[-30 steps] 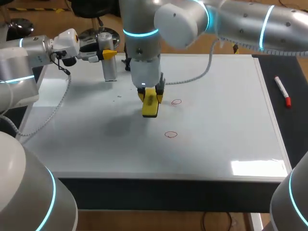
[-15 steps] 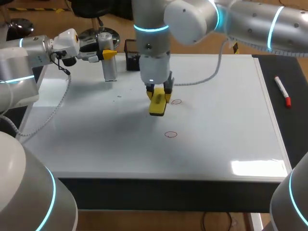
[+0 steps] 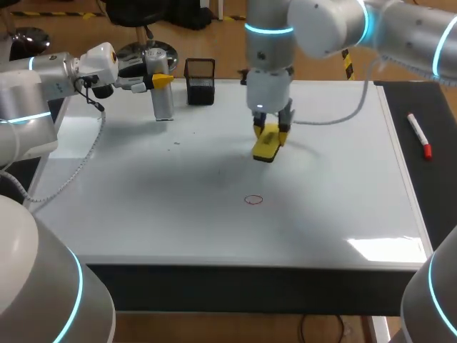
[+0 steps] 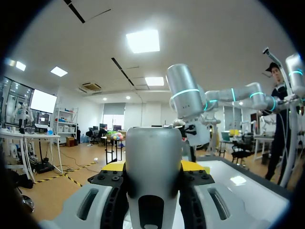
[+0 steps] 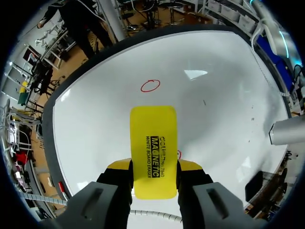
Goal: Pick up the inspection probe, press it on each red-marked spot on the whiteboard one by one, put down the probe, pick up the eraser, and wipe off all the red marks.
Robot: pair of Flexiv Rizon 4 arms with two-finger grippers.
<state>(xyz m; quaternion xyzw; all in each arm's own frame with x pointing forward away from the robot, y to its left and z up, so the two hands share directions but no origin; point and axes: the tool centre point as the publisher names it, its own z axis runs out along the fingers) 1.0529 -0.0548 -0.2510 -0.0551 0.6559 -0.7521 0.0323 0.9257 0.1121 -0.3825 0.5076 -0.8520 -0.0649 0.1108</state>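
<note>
A small black holder [image 3: 200, 81], open at the top, stands upright toward the far side of the counter [image 3: 437, 200], left of the middle. Well apart from it, on the counter's dark strip along the right side, lies a white marker [image 3: 418, 133] with its red cap at the nearer end.

From high behind the robot, the head camera looks down over the whiteboard [image 3: 143, 214]. The right wrist camera looks steeply down past the eraser [image 5: 153, 148], close in — both catch the red circle [image 3: 253, 200]. The left wrist camera faces level past the inspection probe [image 4: 153, 162] toward the right arm [image 4: 183, 95].
</note>
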